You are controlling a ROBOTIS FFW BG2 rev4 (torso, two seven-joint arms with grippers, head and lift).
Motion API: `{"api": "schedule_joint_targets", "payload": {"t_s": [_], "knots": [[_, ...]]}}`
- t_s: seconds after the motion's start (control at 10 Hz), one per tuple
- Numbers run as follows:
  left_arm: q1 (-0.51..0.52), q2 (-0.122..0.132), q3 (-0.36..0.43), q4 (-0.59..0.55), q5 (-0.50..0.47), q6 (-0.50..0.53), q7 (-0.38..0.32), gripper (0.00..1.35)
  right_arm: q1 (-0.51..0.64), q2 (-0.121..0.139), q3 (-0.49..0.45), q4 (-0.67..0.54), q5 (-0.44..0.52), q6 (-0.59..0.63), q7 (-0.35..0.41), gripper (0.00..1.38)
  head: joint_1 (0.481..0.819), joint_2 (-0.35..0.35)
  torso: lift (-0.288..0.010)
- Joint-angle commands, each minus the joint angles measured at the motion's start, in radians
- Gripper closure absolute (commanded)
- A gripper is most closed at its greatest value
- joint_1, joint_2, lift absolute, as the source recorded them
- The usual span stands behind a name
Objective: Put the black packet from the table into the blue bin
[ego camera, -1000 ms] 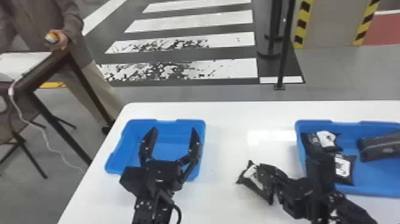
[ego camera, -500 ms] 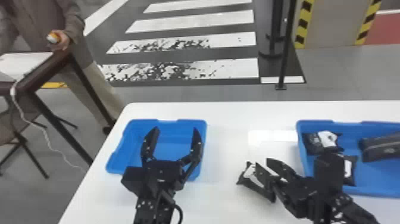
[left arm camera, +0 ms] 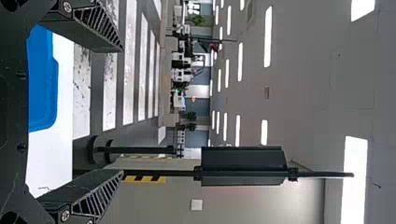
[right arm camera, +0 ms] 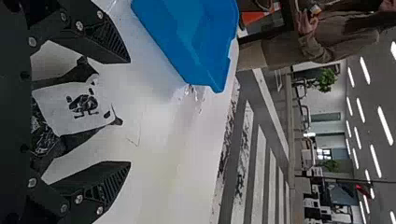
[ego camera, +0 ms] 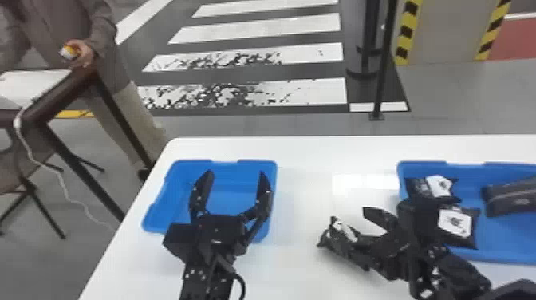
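White table (ego camera: 303, 159) across the lower part of the head frame. Black packet (ego camera: 341, 231) with a white label on it, right of centre in the lower part of the frame, between the two bins and nearer the right-hand one. Right gripper (ego camera: 353, 233) is at the packet, coming in from the lower right; its wrist view gives the clearer look: fingers (right arm camera: 100, 186) well apart, packet lying in the gap between them, bare table showing along both sides, so nothing is clamped. Label faces up, a dark printed figure on it. Left blue bin (ego camera: 223, 164) sits left of centre, near the table's far left corner. Left gripper (ego camera: 235, 175) hangs in front of that bin as the head camera sees it, fingers spread wide, the gap free; its wrist view agrees. Right blue bin (ego camera: 422, 164) runs off the right edge of the frame, holding two black packets with white labels, one (ego camera: 424, 189) beyond the other (ego camera: 458, 237), and a dark pouch (ego camera: 512, 197) to their right.
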Motion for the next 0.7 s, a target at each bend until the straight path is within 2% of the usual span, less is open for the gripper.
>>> {"api": "schedule_joint_targets", "payload": {"t_s": [0.0,0.3,0.6], "knots": [[0.002,-0.002,0.003,0.0,0.0,0.0,0.0,0.1,-0.032,0.0,0.026,0.042,0.001,0.003,0.001,0.24,0.695,0.225,-0.11],[0.0,-0.002,0.001,0.0,0.0,0.0,0.0,0.1,-0.108,0.003,0.108,0.118,0.003,0.067,-0.002,0.25,0.695,0.246,-0.11],[0.0,-0.002,0.005,0.0,0.002,0.0,0.0,0.1,-0.123,0.005,0.112,0.145,0.023,0.136,-0.008,0.29,0.695,0.253,-0.11]]}}
